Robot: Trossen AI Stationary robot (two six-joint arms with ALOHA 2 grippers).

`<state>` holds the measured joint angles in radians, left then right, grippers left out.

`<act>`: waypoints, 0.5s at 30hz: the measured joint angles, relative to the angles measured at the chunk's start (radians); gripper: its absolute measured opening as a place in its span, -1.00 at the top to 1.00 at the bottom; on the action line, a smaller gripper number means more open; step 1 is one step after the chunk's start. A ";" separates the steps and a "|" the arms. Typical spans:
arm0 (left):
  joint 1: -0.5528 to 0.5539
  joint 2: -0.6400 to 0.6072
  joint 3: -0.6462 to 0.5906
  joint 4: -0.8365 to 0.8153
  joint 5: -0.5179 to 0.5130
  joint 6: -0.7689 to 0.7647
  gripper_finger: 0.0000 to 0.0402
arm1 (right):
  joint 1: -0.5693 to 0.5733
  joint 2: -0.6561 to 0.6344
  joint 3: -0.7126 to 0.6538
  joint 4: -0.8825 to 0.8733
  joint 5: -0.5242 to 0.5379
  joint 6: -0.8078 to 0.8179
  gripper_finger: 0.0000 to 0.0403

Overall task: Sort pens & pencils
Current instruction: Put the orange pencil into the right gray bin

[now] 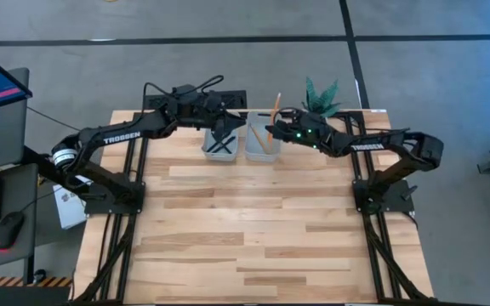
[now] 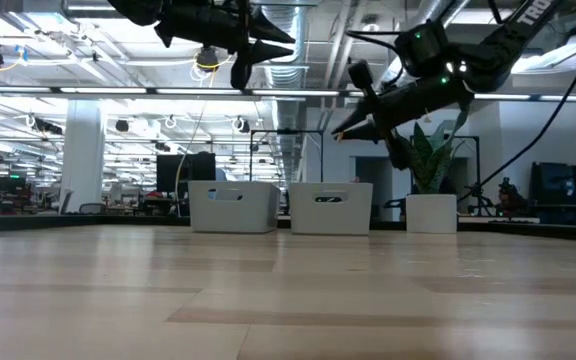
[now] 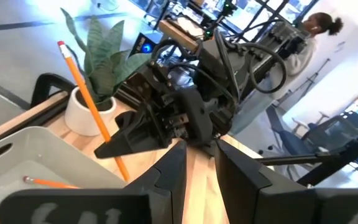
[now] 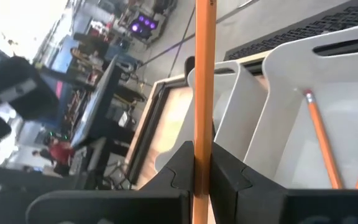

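Two grey trays stand side by side at the table's far edge. The left tray (image 1: 206,143) holds the black pens (image 1: 220,147), lying crossed on its floor. The right tray (image 1: 250,150) holds two orange pencils (image 4: 319,135). My right gripper (image 1: 272,133) hangs over the right tray, shut on a third orange pencil (image 1: 277,106). My left gripper (image 1: 225,127) hovers over the left tray with its fingers (image 3: 173,174) a little apart and nothing between them. My right gripper (image 4: 202,163) pinches the orange pencil between its two fingers on the lower part of the shaft (image 4: 204,124). The fingers come from the table's right, slanting slightly down, and lie across it. The pencil is lifted clear above the right tray, steeply tilted, eraser end (image 3: 61,44) up.
A small potted plant (image 1: 321,95) in a white pot (image 2: 431,212) stands just right of the trays, behind my right arm. The wide wooden tabletop (image 1: 253,229) lies in front of the trays. A person (image 3: 309,37) is in the room beyond the table.
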<state>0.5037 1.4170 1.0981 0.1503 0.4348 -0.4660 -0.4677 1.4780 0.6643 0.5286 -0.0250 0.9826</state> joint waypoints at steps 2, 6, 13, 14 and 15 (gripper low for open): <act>0.000 0.000 0.000 -0.005 -0.004 0.000 0.64 | -0.010 0.000 0.000 0.000 0.000 0.024 0.76; -0.002 0.000 0.000 -0.005 -0.005 0.019 0.64 | -0.011 0.003 0.000 0.002 0.008 0.048 0.76; -0.003 0.000 0.000 -0.004 -0.005 0.029 0.64 | 0.009 0.048 0.051 0.010 0.026 0.027 0.75; -0.004 0.000 0.000 -0.004 -0.005 0.029 0.64 | 0.007 0.051 0.055 -0.005 0.026 0.016 0.75; -0.004 0.000 0.000 -0.005 -0.005 0.029 0.64 | 0.002 0.052 0.062 -0.012 0.026 0.016 0.75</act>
<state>0.4999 1.4170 1.0981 0.1458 0.4294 -0.4374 -0.4655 1.5301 0.7266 0.5164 0.0010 0.9981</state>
